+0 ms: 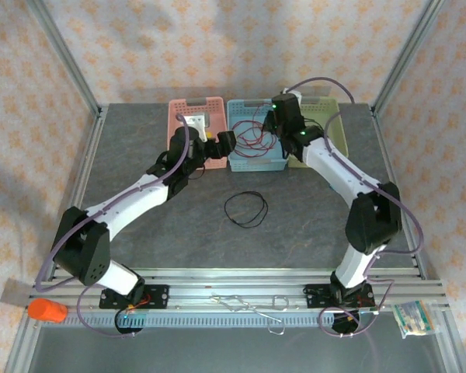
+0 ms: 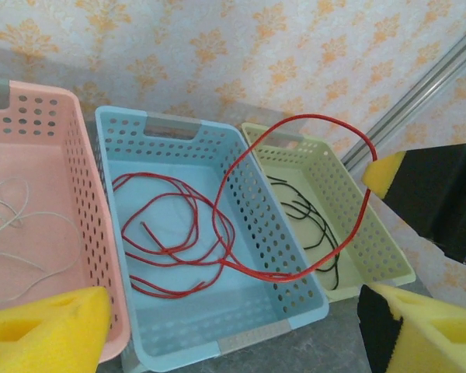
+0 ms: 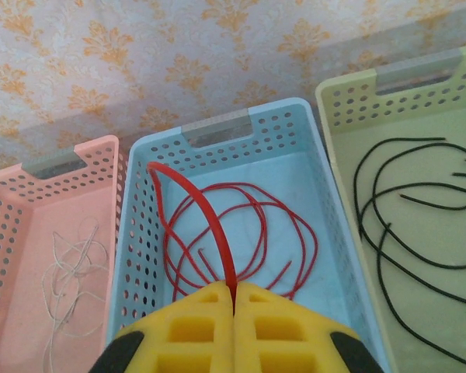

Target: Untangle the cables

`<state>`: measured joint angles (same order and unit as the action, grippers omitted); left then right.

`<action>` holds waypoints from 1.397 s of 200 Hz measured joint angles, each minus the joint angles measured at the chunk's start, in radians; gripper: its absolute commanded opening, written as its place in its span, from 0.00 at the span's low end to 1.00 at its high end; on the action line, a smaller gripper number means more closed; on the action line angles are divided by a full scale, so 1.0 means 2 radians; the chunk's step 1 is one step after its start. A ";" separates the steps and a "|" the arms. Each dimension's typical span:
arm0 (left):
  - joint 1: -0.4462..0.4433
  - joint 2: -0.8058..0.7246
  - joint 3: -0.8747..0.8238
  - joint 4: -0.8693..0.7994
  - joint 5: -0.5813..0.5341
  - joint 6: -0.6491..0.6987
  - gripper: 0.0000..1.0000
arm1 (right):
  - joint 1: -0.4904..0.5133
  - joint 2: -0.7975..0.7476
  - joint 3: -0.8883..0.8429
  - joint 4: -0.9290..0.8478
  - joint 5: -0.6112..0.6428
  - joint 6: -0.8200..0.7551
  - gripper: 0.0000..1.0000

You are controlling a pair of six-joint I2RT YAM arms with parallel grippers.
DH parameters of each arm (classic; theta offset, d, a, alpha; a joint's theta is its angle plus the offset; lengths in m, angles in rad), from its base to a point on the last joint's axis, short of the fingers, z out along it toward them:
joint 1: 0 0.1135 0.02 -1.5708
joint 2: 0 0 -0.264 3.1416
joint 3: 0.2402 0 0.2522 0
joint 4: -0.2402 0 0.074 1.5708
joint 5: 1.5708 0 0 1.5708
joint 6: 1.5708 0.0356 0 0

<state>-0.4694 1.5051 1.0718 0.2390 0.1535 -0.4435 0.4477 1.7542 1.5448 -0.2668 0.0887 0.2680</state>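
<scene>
Pink basket [image 2: 93, 233]: leftmost of three in a row, upper centre of the top view.
White cable [image 3: 70, 272]: loose thin loops on the pink basket's floor, left side of both wrist views.
Left gripper [image 2: 233, 311]: fingers spread wide with nothing between them. Its yellow pads [image 2: 43, 330] sit at the lower corners of the left wrist view, and it hovers at the near edge of the pink and blue baskets.
Blue basket [image 3: 132, 256]: the middle one, touching its neighbours.
Red cable [image 2: 179, 233]: mostly coiled on the blue basket's floor. One strand arcs up out of it, above the blue basket, to the right gripper's tip.
Black loop [image 1: 246, 208]: a cable lying alone on the grey table [image 1: 140, 140], centre of the top view, well apart from the baskets.
Right gripper [image 3: 234, 299]: pads pressed together, pinching the raised red strand, above the blue basket.
Green basket [image 3: 334, 124]: rightmost.
Black cable [image 3: 404, 210]: open curves on the green basket's floor.
</scene>
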 measured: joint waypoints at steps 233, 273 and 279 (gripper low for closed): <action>0.023 0.093 0.040 -0.017 0.051 0.000 0.88 | -0.045 0.286 0.265 -0.122 -0.007 -0.018 0.30; 0.015 0.093 0.040 -0.018 0.051 0.000 0.88 | -0.045 0.282 0.264 -0.125 -0.016 -0.028 0.30; 0.013 0.093 0.040 -0.018 0.051 0.000 0.88 | -0.045 0.276 0.258 -0.123 -0.019 -0.029 0.30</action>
<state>-0.4442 1.6909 1.1511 0.2035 0.2546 -0.4431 0.3584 2.3062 2.0613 -0.5121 0.0505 0.2100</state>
